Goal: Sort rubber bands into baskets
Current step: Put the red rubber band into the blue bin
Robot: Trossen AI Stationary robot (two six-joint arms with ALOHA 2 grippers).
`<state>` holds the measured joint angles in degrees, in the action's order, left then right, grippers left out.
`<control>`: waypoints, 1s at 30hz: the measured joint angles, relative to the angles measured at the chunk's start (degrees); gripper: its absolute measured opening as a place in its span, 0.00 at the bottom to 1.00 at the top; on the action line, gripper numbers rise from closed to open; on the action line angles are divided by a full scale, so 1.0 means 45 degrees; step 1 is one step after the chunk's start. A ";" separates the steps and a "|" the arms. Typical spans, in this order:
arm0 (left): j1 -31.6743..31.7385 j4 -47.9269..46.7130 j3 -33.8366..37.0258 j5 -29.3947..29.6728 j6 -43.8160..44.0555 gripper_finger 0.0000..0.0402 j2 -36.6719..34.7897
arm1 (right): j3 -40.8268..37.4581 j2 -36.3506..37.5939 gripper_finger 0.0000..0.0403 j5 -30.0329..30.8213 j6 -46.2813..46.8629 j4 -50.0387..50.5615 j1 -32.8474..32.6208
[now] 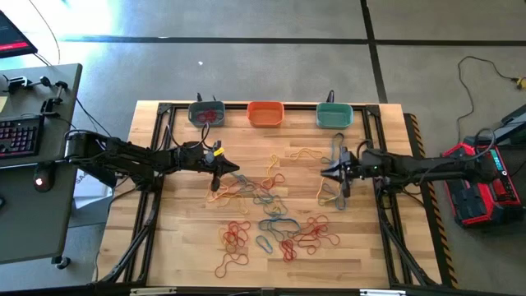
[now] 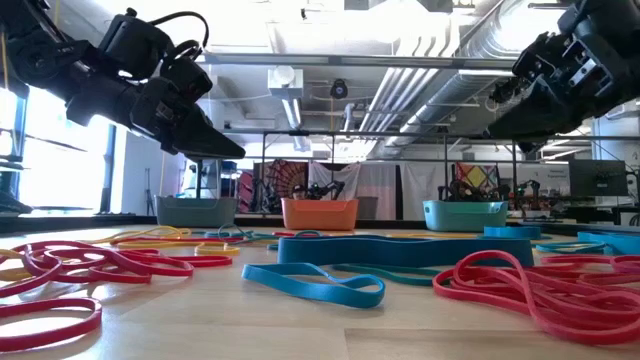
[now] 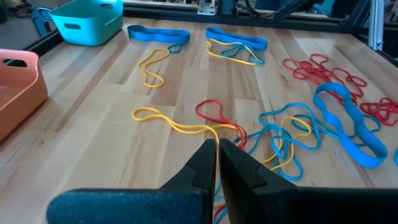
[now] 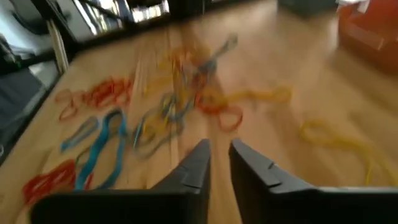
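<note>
Red, yellow and blue rubber bands (image 1: 267,215) lie tangled across the middle and near part of the worktop (image 1: 185,255). Three baskets stand in a row along its far edge: grey-blue (image 1: 207,113) with something red inside, orange (image 1: 265,113), teal (image 1: 334,115). The left gripper (image 3: 217,147) hangs over the tangle with its jaws closed and empty. The right gripper (image 4: 219,149) hangs above the bands right of centre, its jaws slightly apart and holding nothing.
</note>
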<state>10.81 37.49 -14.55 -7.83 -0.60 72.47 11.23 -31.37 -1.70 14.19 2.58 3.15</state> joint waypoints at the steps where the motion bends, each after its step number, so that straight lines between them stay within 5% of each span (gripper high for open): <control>1: 0.0000 -0.0004 0.0000 0.0004 -0.0005 0.02 0.0000 | 0.0217 -0.0373 0.17 0.0111 0.0223 0.0340 -0.0251; 7: 0.0000 -0.0026 0.0000 0.0004 0.0000 0.02 0.0000 | 0.1175 -0.2622 0.30 0.0346 0.0505 0.1509 -0.1858; 18: 0.0000 -0.0091 0.0000 0.0013 0.0219 0.02 0.0000 | 0.3823 -0.7530 0.31 0.1761 0.2338 0.3329 -0.5115; 30: 0.0000 -0.0098 0.0000 -0.0081 0.0551 0.02 0.0000 | 0.7689 -1.2066 0.28 0.1425 0.2171 0.7146 -0.6242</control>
<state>10.81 37.05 -14.55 -8.20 1.88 72.47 45.84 -85.67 4.71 23.96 34.73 -24.95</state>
